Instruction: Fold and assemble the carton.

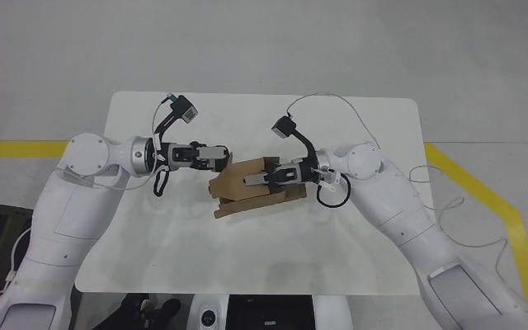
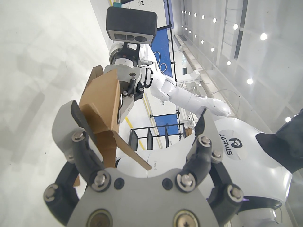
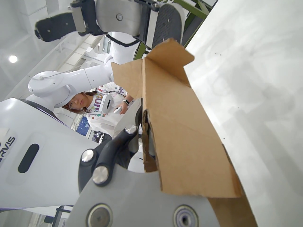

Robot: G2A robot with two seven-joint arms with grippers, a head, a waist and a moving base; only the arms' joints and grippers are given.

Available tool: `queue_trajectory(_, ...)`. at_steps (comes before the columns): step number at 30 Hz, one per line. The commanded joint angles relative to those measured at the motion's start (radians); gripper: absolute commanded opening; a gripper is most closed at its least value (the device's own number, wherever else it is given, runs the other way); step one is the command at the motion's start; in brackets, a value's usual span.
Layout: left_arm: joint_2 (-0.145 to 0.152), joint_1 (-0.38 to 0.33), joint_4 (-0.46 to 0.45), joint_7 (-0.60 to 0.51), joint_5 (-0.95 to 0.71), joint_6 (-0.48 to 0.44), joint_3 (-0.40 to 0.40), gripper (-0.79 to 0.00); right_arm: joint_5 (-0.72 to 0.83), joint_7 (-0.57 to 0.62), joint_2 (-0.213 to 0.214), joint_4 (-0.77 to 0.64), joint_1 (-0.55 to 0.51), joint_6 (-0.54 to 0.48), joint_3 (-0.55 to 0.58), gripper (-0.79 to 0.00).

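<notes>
Top view: the carton (image 1: 252,188) is held half-formed above the middle of the table (image 1: 355,256). My right claw (image 1: 264,177) is over it and my left claw (image 1: 223,157) is at its end.

Left wrist view: the left claw is spread wide, with one pad (image 2: 79,116) touching a loose flap. Pushing from there could crease the flap the wrong way or shift the carton.

Right wrist view: the right claw looks clamped on a side wall. If that pinch slips, I reckon the box folds flat.
</notes>
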Motion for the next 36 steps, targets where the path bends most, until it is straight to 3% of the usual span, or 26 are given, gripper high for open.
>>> queue_trajectory(1,0.000,0.001,-0.001,0.003,0.002,-0.004,-0.003,0.000,-0.012,-0.022,0.005,-0.003,-0.006,-0.003,0.019,-0.785)
queue_trajectory(21,0.002,0.031,-0.045,-0.020,-0.005,0.008,-0.009,0.000,-0.158,-0.266,0.014,-0.074,-0.036,0.003,0.108,-0.785)
queue_trajectory(36,0.001,0.040,-0.062,-0.024,-0.005,0.022,0.004,0.000,-0.194,-0.343,-0.008,-0.088,-0.022,0.003,0.081,-0.785)
